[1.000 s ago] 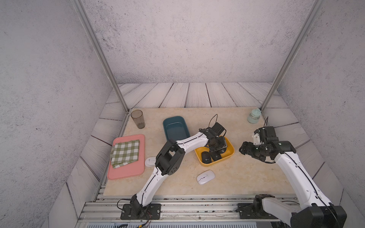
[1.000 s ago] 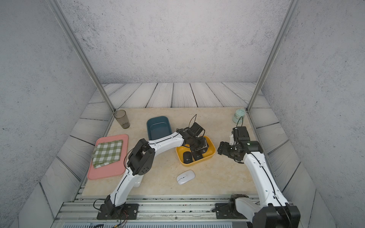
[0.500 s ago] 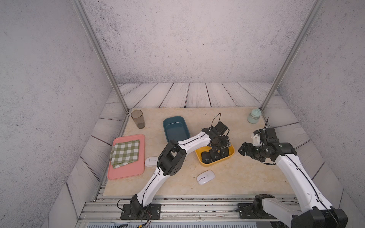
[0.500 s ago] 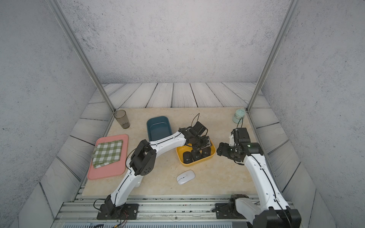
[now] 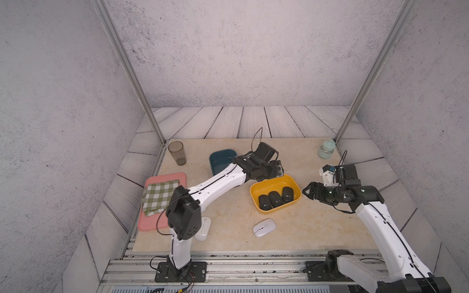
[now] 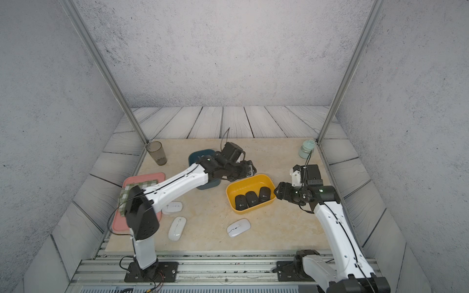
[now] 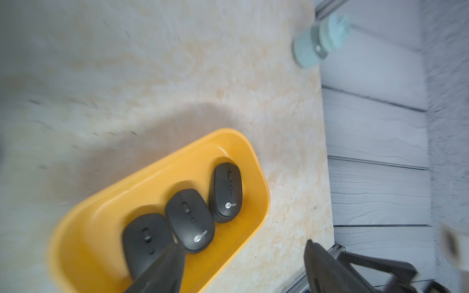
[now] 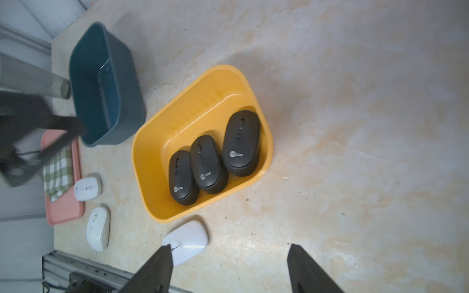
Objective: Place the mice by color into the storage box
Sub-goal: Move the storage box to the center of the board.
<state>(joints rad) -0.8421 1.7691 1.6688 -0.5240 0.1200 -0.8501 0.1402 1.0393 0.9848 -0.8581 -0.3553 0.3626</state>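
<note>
The tabletop (image 5: pixel 317 228) carries a pink tray (image 5: pixel 152 223) at its left edge, a blue box (image 5: pixel 220 158) and a yellow box (image 5: pixel 274 184) near the middle. The left tool (image 7: pixel 243 244) hovers over the yellow box's far rim, fingers wide apart and holding nothing. The right tool (image 8: pixel 229 246) hangs just right of that box, also spread wide and empty. Three black mice (image 8: pixel 205 165) lie side by side in the yellow box. Three white mice (image 6: pixel 238 227) lie on the tabletop: one just in front of the yellow box, two beside the tray.
</note>
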